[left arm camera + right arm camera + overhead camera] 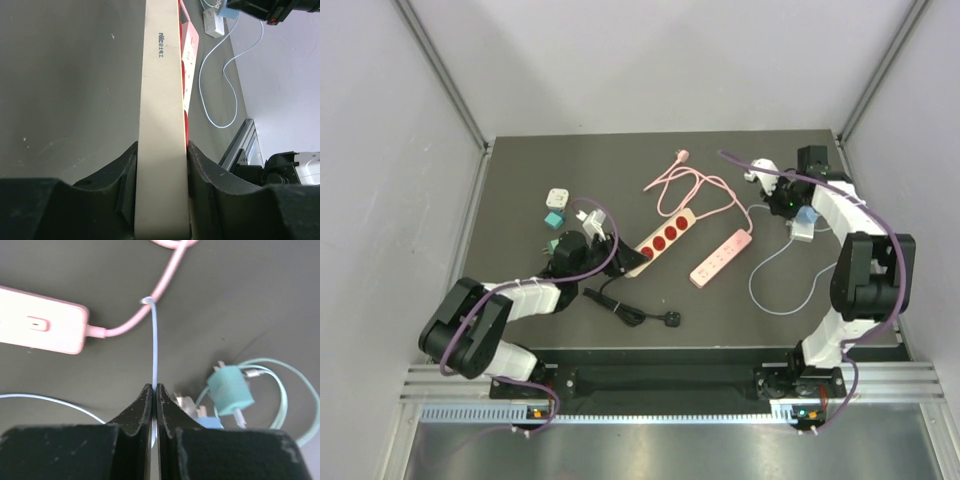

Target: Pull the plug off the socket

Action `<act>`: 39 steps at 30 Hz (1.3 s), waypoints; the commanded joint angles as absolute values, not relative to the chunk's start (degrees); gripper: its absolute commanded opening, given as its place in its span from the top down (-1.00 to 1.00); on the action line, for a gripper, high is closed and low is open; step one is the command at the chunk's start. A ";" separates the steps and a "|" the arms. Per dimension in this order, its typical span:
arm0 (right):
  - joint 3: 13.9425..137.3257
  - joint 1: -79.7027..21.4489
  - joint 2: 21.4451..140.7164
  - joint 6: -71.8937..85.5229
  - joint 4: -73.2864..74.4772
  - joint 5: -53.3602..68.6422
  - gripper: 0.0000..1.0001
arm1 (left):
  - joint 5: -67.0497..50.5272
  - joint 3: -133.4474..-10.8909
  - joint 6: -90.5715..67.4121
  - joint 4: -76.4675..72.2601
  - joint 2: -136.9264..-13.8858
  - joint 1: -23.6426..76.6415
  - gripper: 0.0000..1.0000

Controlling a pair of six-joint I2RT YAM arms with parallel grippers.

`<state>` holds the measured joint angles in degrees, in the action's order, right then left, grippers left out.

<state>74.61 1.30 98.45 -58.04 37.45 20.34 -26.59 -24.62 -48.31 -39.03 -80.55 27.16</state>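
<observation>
We have the long cream power strip with red sockets (pixel 160 90) clamped at its near end in the left gripper (pixel 161 148). The jaws are narrow and tight on both its sides, so the socket side is braced. Well right of that strip, past the pink power strip (pixel 40 327), the right gripper (pixel 154 390) has its jaws pressed together on a thin pale blue cable (pixel 154 340).

We judge this the gripping step: holds made. We cannot tell which plug this cable ends in; a white adapter block (pixel 803 233) lies just beside the gripper. The next move calls for no pull away from the strip, as this cable is not plugged into it.

Right of the strip, the edge of the dark worktop (pixel 570 170) and the side wall are near. A teal charger (pixel 230 390) and loose loops crowd that side.
</observation>
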 commanded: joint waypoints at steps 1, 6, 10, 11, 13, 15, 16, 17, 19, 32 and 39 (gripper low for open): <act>74.88 4.11 92.74 -51.01 31.30 19.59 1.00 | -28.99 -25.48 -48.69 -47.10 -83.13 27.16 1.00; 73.92 10.89 86.40 -38.86 21.64 23.29 1.00 | -34.71 -29.00 -50.09 -51.50 -92.43 27.07 1.00; 73.39 14.84 85.17 -29.03 17.32 20.84 1.00 | -38.93 -31.55 -52.11 -54.66 -98.86 27.07 1.00; 72.78 15.03 85.08 -27.09 16.44 19.53 1.00 | -39.28 -31.99 -52.38 -55.89 -100.09 27.07 1.00; 70.68 15.12 84.81 -23.40 12.68 13.64 1.00 | -40.08 -33.13 -53.08 -56.86 -103.17 27.07 1.00; 69.09 15.12 85.25 -20.49 10.82 11.17 1.00 | -40.43 -34.01 -53.52 -57.74 -105.54 27.07 1.00; 68.04 15.12 85.60 -19.78 10.38 9.77 1.00 | -40.34 -34.27 -53.70 -57.83 -106.08 27.07 1.00; 67.77 15.12 86.91 -19.43 10.55 9.76 1.00 | -40.25 -34.71 -53.61 -57.83 -107.04 27.07 0.99; 67.59 15.12 88.58 -18.20 10.90 8.10 1.00 | -39.47 -35.15 -53.09 -56.43 -107.58 27.07 0.95; 66.71 15.64 89.05 -16.17 11.52 8.17 -0.37 | -30.68 -39.55 -42.10 -29.98 -107.05 27.16 0.41; 63.29 15.65 80.27 -17.58 10.64 15.09 -0.88 | -30.41 -39.81 -39.38 -25.41 -107.75 27.16 0.28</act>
